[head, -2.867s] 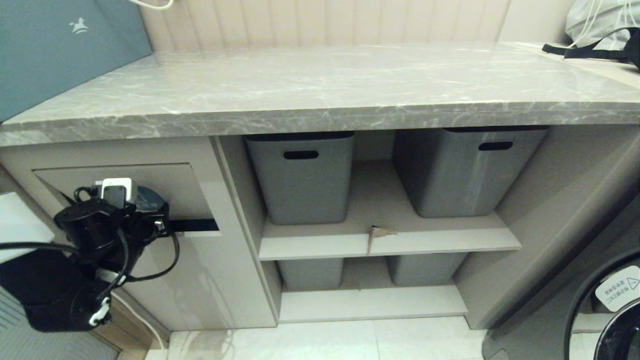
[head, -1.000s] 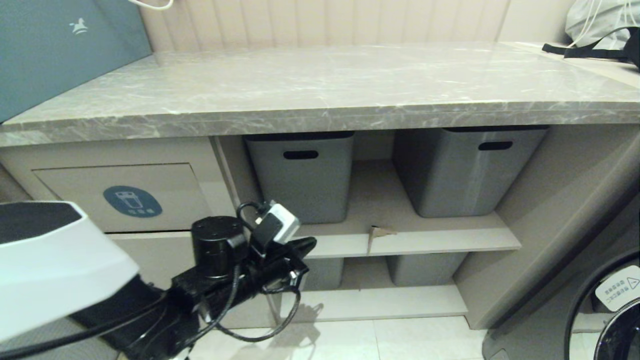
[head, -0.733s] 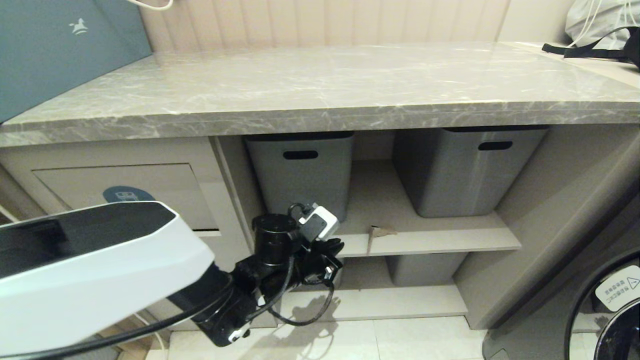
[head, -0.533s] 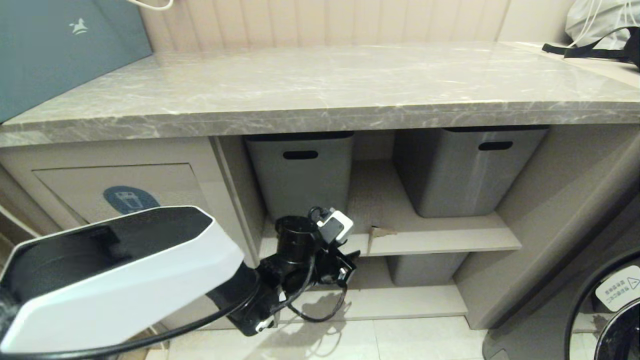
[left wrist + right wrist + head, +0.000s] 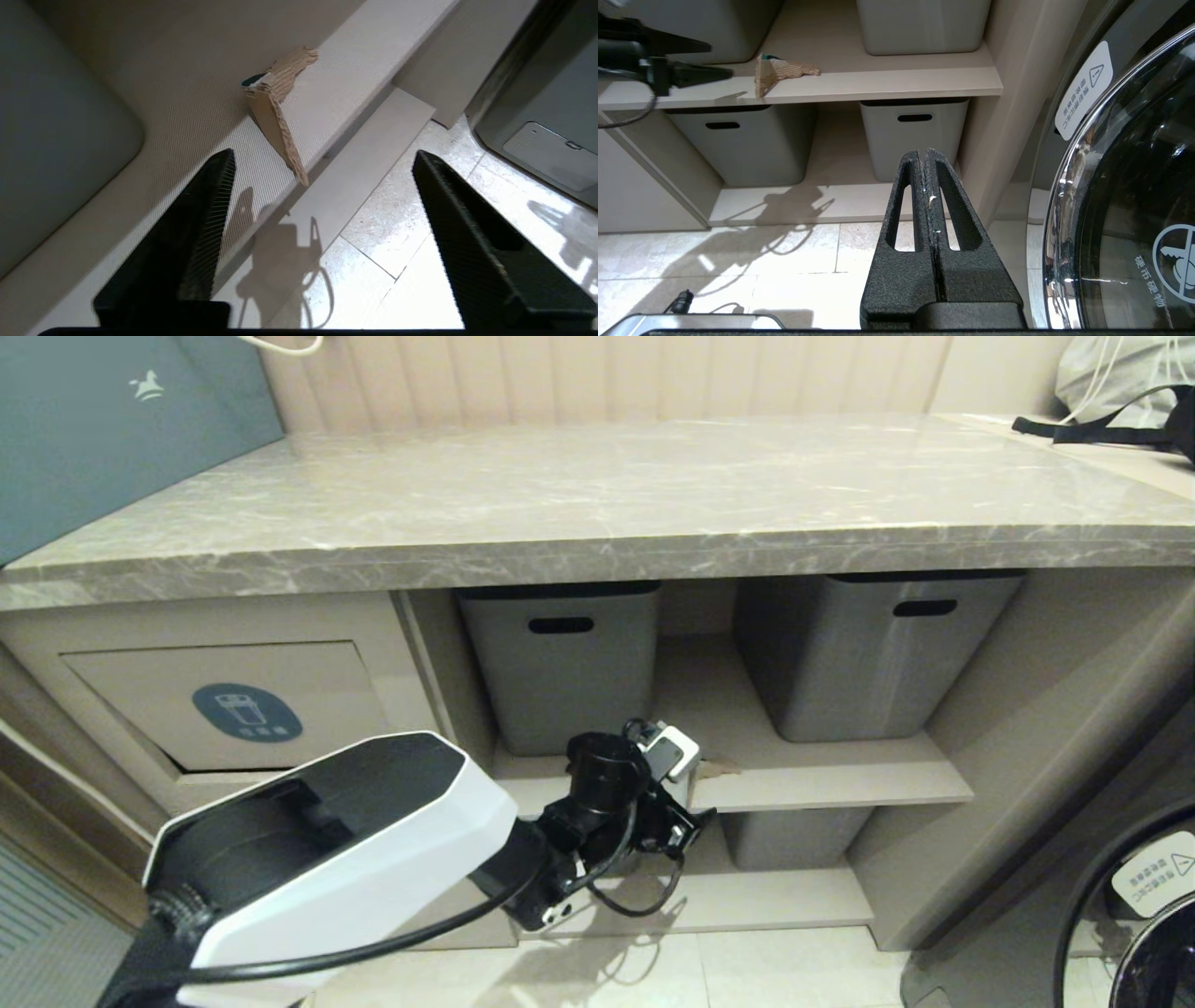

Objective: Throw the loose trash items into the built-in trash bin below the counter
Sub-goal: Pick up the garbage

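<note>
L pincer (image 5: 322,158) spread wide, near cardboard scrap (image 5: 275,107) at shelf (image 5: 336,93) front edge (light, stiff-ish); pinch overhanging flap. R pincer (image 5: 928,163) pressed together, idle.

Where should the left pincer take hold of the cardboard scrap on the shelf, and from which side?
Probably the flap of the cardboard that hangs over the shelf front edge. That thin flap stands on edge and sticks out free, while the rest lies flat on the board. The open left pincer already faces it from the left, so come in from the left along the shelf edge with one finger on each face.
</note>
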You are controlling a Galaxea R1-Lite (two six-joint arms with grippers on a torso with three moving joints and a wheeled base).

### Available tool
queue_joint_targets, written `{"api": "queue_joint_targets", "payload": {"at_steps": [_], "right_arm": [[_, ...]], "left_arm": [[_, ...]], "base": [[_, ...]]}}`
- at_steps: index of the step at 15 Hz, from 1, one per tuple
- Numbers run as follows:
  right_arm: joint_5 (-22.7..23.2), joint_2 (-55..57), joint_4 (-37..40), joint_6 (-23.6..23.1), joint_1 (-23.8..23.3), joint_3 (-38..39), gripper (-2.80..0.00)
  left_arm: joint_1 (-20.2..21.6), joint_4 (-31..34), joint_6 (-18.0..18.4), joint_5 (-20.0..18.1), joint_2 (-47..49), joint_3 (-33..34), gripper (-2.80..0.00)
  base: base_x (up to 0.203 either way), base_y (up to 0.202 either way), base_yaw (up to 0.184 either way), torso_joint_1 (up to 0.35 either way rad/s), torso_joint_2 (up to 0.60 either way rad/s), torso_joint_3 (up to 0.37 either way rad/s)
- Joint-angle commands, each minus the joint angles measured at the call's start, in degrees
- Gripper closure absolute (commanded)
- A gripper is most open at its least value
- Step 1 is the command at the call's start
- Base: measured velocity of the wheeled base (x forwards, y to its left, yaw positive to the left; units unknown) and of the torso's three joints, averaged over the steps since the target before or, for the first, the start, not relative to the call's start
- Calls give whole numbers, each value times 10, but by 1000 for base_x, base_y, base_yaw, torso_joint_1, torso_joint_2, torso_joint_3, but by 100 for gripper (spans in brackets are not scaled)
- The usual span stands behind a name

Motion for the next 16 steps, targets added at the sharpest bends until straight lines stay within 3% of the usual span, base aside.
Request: {"api": "queue_joint_targets", "payload": {"at_steps": [1,7,16], "right_arm": [[0,0,1,0,0,0,0],[0,0,0,0,0,0,0],[0,0,1,0,0,0,0]], "left_arm": [[0,2,1,0,25,-29,-280],[10,45,1,1,92,-141,-280],[28,90,1,1,149,-250,-280]], "base": [[0,0,0,0,0,0],[0,0,0,0,0,0],[0,0,0,0,0,0]]}}
